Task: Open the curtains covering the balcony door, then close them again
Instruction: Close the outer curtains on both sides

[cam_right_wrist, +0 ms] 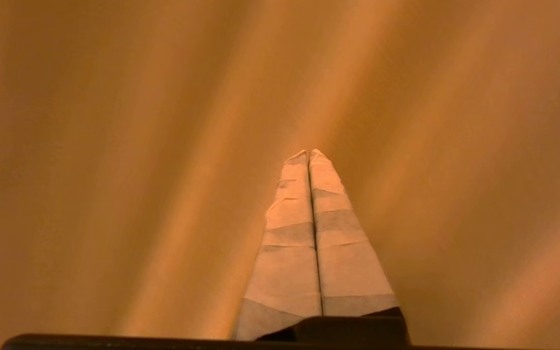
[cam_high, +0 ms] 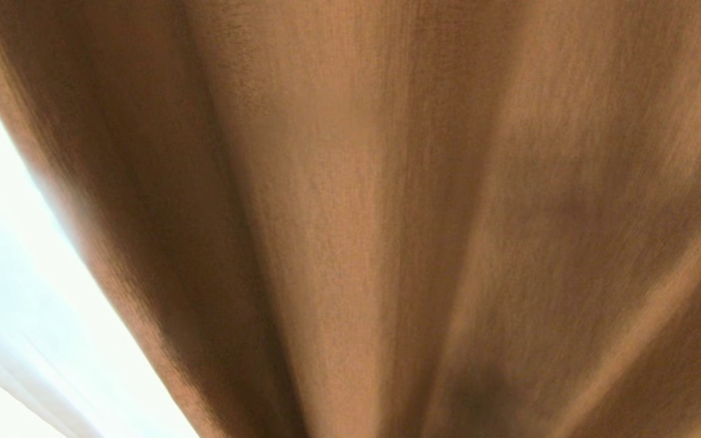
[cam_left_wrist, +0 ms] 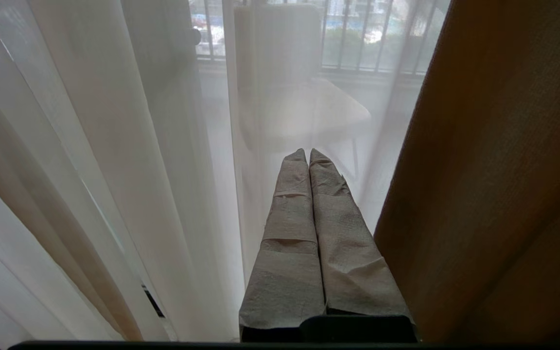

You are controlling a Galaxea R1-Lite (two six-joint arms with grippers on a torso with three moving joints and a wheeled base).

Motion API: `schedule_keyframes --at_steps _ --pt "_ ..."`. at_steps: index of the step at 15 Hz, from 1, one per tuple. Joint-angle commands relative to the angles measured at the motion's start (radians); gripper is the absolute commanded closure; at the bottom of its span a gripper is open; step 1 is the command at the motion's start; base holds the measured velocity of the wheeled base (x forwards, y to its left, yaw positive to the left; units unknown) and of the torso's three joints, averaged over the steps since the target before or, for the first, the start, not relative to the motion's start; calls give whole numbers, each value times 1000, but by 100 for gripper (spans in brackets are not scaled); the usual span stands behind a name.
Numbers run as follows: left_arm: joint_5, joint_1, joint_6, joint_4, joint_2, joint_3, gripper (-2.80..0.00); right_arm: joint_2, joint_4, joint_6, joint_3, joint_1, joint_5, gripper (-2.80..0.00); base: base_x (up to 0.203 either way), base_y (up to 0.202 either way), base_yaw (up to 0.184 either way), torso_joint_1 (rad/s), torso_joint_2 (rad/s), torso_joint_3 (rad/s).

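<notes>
thick brown woven drape [cam_high: 387, 213] filling head view | right pincer [cam_right_wrist: 308, 153] clenched, gripping nothing, facing drape | left pincer [cam_left_wrist: 307, 153] clenched empty before thin white sheer [cam_left_wrist: 114, 146] | step: likely sweeping drape sideways | next: needing fold contact

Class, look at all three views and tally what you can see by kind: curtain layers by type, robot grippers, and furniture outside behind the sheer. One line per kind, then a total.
Opaque brown drape: 1
Translucent white sheer: 1
Grippers, both shut and empty: 2, the left gripper and the right gripper
Chair seen through the sheer: 1
Total: 5
</notes>
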Motion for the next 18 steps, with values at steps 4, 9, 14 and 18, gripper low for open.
schedule_keyframes --at_steps 4,9,14,18 --pt "0 0 -1 -1 0 0 0 -121 48 244 180 -278 37 0 0 0 0 0 0 0" --pt "0 0 -1 -1 0 0 0 -192 10 321 361 -276 20 0 0 0 0 0 0 0" --pt "0 0 -1 -1 0 0 0 -209 -195 403 623 -274 22 0 0 0 0 0 0 0" --pt "0 0 -1 -1 0 0 0 -210 -13 524 634 -283 19 0 0 0 0 0 0 0"
